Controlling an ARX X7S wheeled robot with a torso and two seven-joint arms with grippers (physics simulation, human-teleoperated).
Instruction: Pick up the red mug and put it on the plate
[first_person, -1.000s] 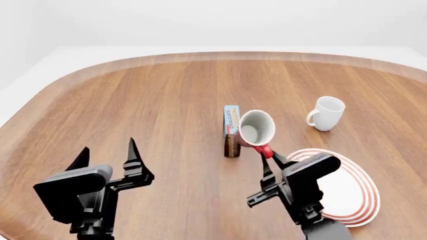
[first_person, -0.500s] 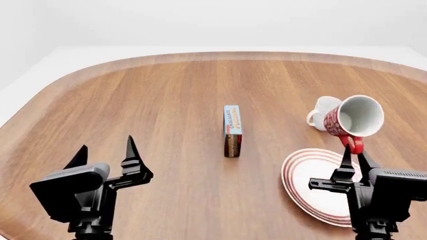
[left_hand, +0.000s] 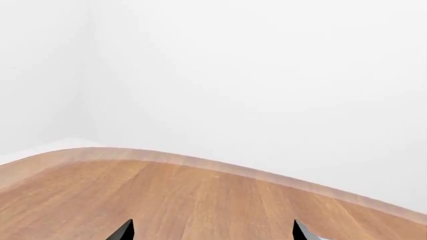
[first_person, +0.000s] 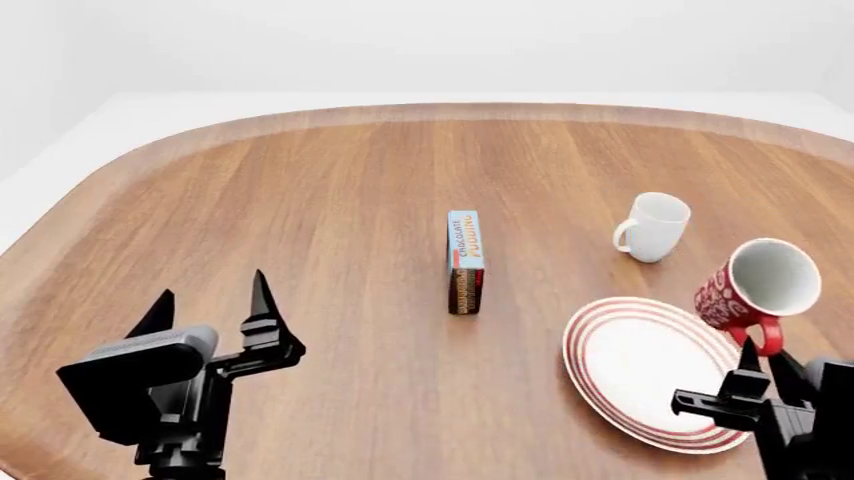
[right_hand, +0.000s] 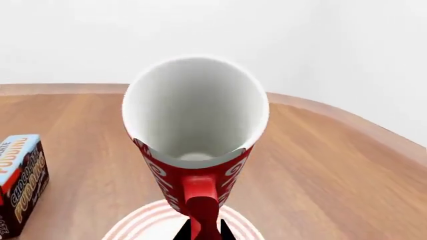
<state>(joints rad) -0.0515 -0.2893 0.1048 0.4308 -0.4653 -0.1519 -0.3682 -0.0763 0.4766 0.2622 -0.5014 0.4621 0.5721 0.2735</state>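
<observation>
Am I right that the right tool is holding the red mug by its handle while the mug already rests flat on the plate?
Not quite. The right tool holds the red mug by its handle, but the head view shows it raised and tilted above the plate, not resting on it.

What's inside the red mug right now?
Nothing visible: the red mug shows a bare white interior down to its base. The near inner wall, behind the rim, is hidden. Right gripper pinches its handle.
</observation>
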